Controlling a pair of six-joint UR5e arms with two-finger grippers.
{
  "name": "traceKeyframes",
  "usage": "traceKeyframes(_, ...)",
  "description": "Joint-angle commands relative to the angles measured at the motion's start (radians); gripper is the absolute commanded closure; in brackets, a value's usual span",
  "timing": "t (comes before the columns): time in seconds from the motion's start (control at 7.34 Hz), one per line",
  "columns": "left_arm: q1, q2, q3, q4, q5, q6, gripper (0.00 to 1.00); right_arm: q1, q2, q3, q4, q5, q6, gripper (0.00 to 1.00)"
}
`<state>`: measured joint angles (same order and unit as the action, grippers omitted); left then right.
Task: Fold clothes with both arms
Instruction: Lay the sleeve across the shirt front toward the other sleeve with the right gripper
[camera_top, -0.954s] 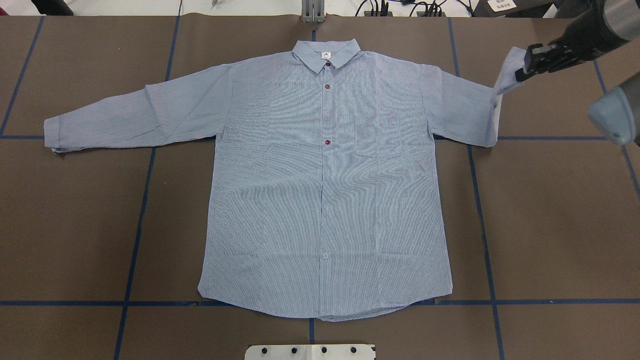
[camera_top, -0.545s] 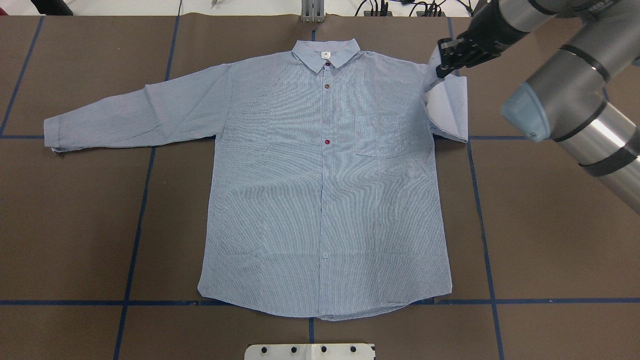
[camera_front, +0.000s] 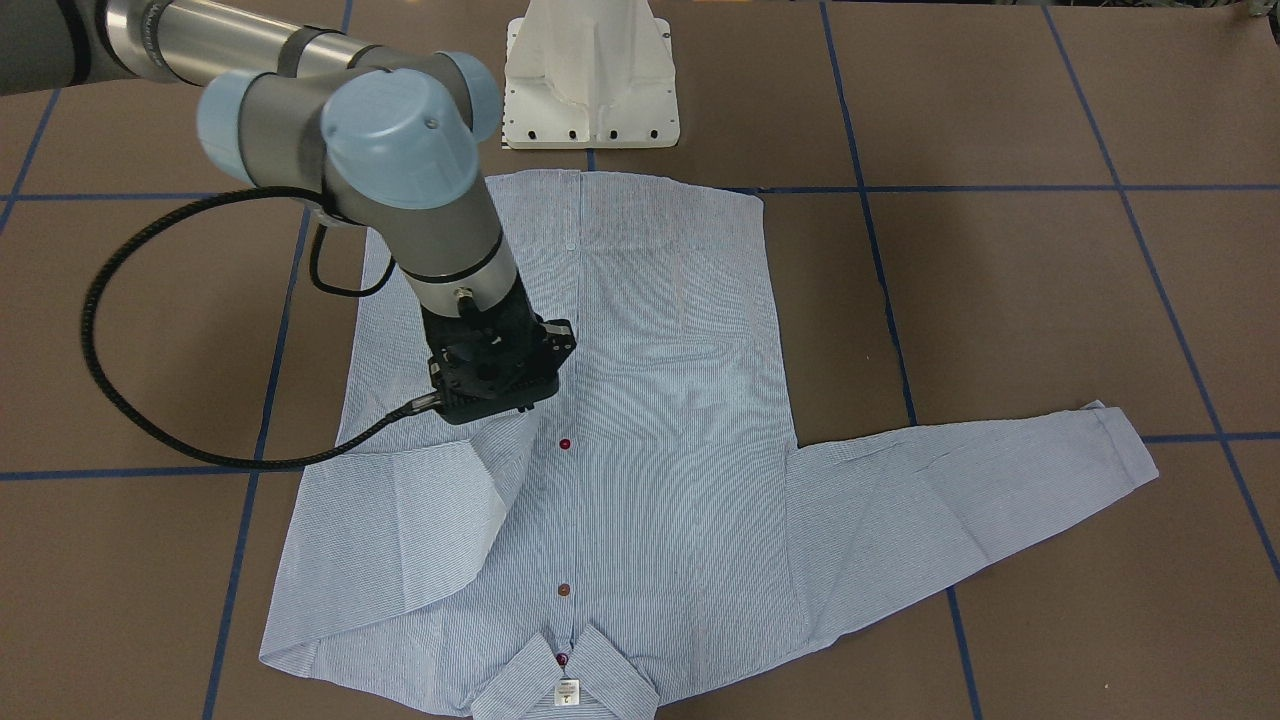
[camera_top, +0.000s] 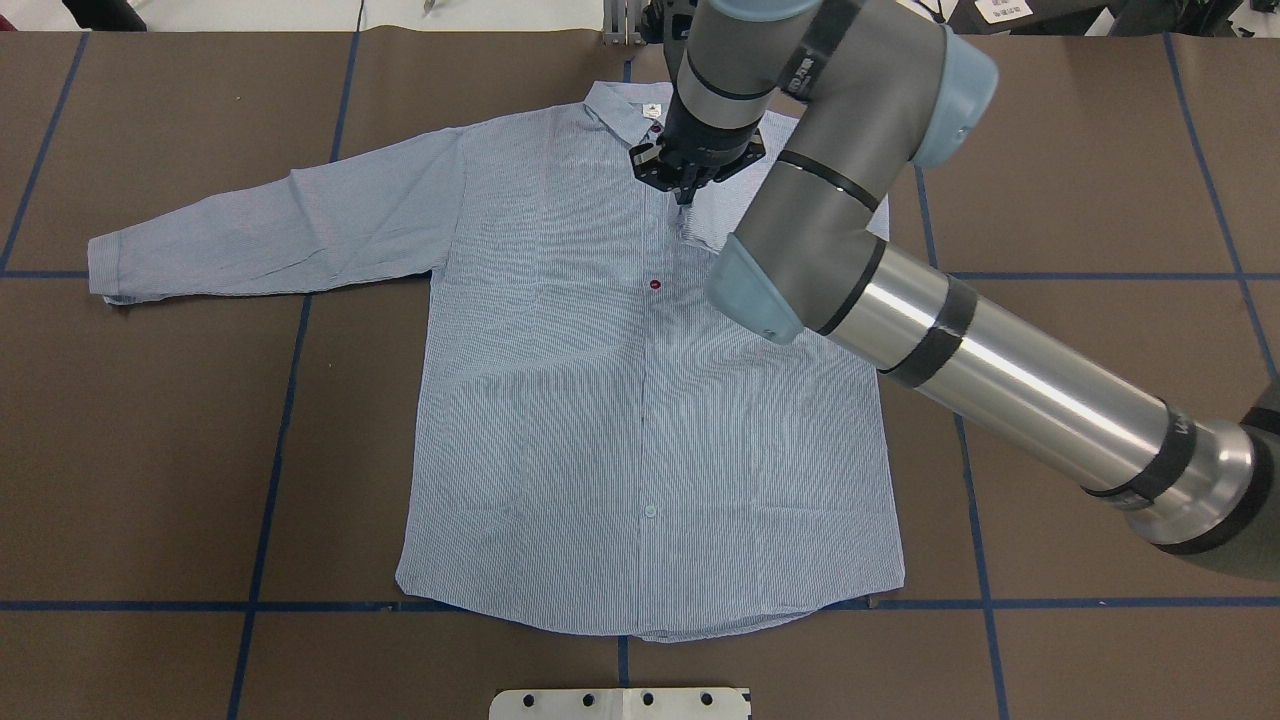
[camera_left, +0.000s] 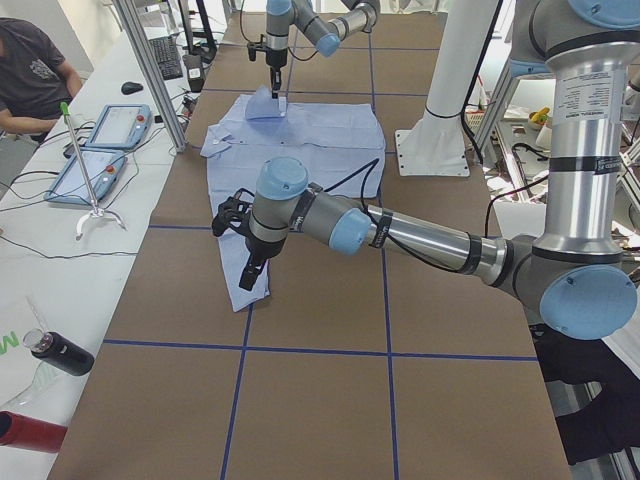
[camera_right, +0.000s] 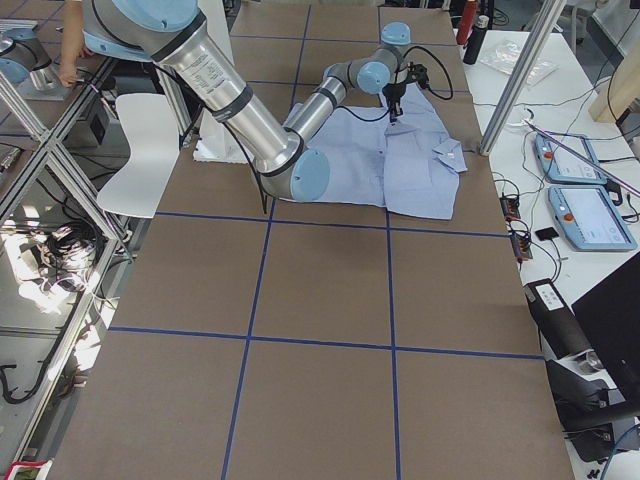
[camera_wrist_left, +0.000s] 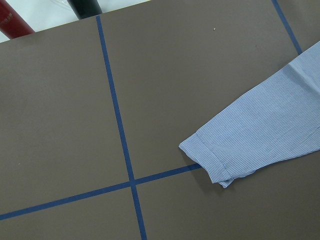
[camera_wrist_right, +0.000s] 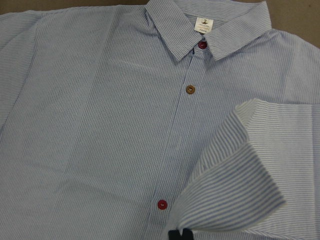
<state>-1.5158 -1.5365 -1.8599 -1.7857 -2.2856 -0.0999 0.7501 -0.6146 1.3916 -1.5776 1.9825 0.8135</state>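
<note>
The light blue striped shirt lies flat, front up, collar at the far side. My right gripper is shut on the cuff of the shirt's right-hand sleeve and holds it low over the chest beside the button line. That sleeve is folded inward across the chest. In the right wrist view the cuff hangs in front of my black fingertips. The other sleeve lies stretched out to the left. My left gripper hovers by its cuff; I cannot tell whether it is open or shut.
The white pedestal base stands at the robot's edge of the brown table, which is marked with blue tape lines. Two teach pendants and a seated person are at a side table, with bottles nearby.
My right gripper has carried the sleeve cuff leftwards from beyond the shirt's right side to the button line, folding that sleeve over the chest. The rest of the shirt has stayed put.
</note>
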Motion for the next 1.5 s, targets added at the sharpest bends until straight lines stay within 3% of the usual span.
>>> traceKeyframes(0.0,0.000,0.001,0.002,-0.001,0.000,0.000,0.01,-0.040,0.218,-0.306,-0.012,-0.068,-0.002,1.00)
traceKeyframes(0.55,0.000,-0.001,0.025,-0.006,-0.002,0.003,0.01,-0.038,0.272,-0.364,0.002,-0.096,0.012,1.00)
traceKeyframes(1.36,0.000,-0.007,0.037,-0.007,0.000,0.005,0.01,-0.098,0.274,-0.417,0.197,-0.142,0.021,1.00)
